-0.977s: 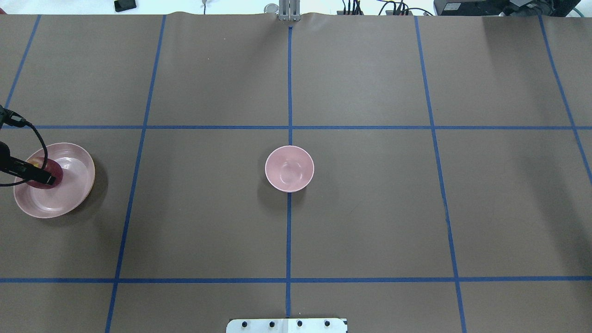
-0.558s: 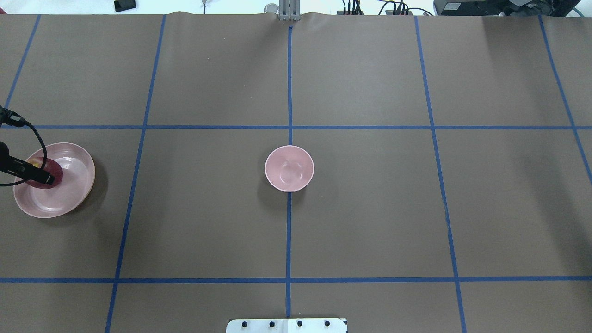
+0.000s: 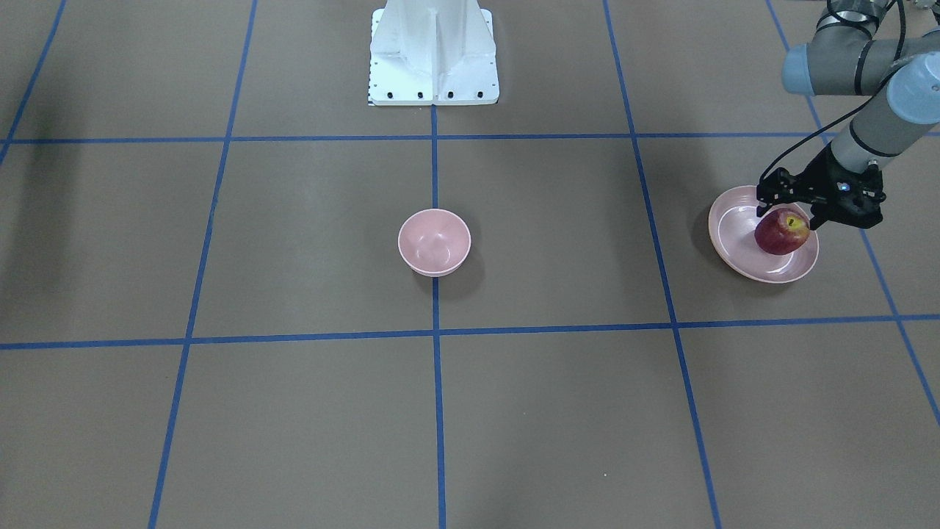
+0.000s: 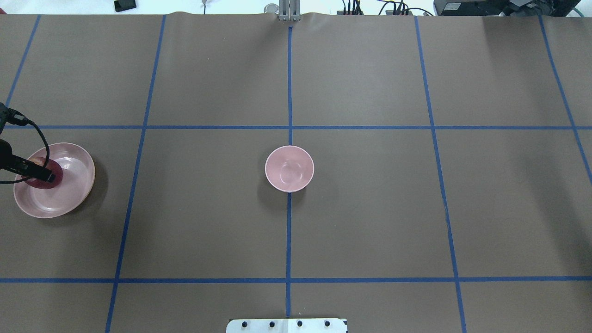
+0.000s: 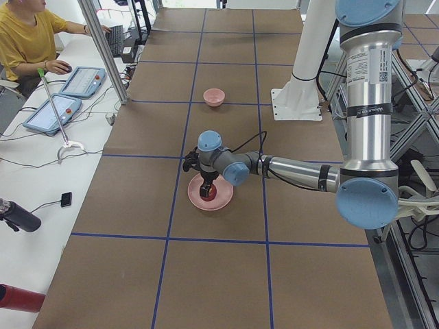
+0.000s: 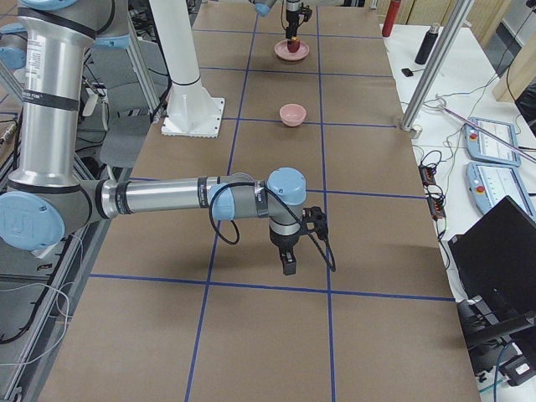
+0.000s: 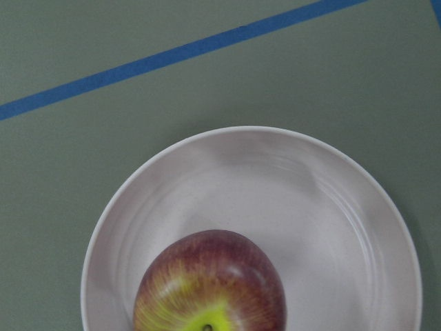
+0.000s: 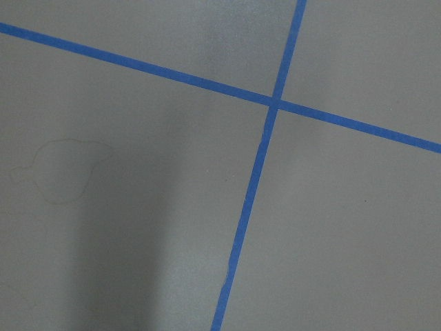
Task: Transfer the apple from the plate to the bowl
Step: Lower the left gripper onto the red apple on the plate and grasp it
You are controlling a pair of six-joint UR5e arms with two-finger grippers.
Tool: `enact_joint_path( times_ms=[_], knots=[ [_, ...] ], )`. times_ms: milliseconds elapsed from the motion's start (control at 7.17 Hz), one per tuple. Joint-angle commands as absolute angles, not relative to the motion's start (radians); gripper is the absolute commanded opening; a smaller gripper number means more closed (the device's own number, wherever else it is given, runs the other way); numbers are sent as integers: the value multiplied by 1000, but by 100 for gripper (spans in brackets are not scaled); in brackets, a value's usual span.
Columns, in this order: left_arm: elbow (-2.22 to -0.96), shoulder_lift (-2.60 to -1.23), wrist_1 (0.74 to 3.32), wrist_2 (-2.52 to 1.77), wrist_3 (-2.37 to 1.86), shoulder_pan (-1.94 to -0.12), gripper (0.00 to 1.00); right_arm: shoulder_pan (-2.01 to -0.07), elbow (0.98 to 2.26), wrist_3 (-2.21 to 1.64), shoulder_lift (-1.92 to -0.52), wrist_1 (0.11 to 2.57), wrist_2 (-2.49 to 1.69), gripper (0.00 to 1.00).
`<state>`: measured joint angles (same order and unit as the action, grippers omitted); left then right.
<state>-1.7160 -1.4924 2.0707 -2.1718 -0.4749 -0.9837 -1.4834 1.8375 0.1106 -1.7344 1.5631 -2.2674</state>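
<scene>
The dark red apple (image 3: 782, 234) with a yellow stem patch sits in the pale pink plate (image 3: 734, 242) at the table's left end. It also shows in the left wrist view (image 7: 210, 283), low in the plate (image 7: 310, 227). My left gripper (image 3: 792, 219) hangs right over the apple, jaws apart, one finger on each side of its top. In the overhead view the gripper (image 4: 44, 175) covers part of the apple (image 4: 41, 184). The small deep pink bowl (image 3: 434, 241) stands empty at the table's centre (image 4: 289, 169). My right gripper (image 6: 289, 266) shows in the exterior right view and just at the top edge of the exterior left view; I cannot tell its state.
The brown table cover carries a grid of blue tape lines (image 4: 289, 92). The robot's white base (image 3: 433, 51) stands at the near edge in front of the bowl. A person (image 5: 27, 41) sits at a side desk beyond the table. The right wrist view shows only tape lines (image 8: 274, 103).
My left gripper has shifted very slightly over the apple. The apple, the plate and the bowl stay in place.
</scene>
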Motion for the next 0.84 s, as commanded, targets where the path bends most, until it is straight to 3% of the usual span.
enact_joint_path(
  times_ms=[0, 698],
  knots=[
    [-1706, -1497, 2071, -2169, -474, -992, 98, -1483, 1838, 110, -1735, 1563, -2267, 100],
    [-1597, -1562, 2082, -2177, -488, -986, 98, -1483, 1838, 110, -1735, 1563, -2267, 100]
  ],
)
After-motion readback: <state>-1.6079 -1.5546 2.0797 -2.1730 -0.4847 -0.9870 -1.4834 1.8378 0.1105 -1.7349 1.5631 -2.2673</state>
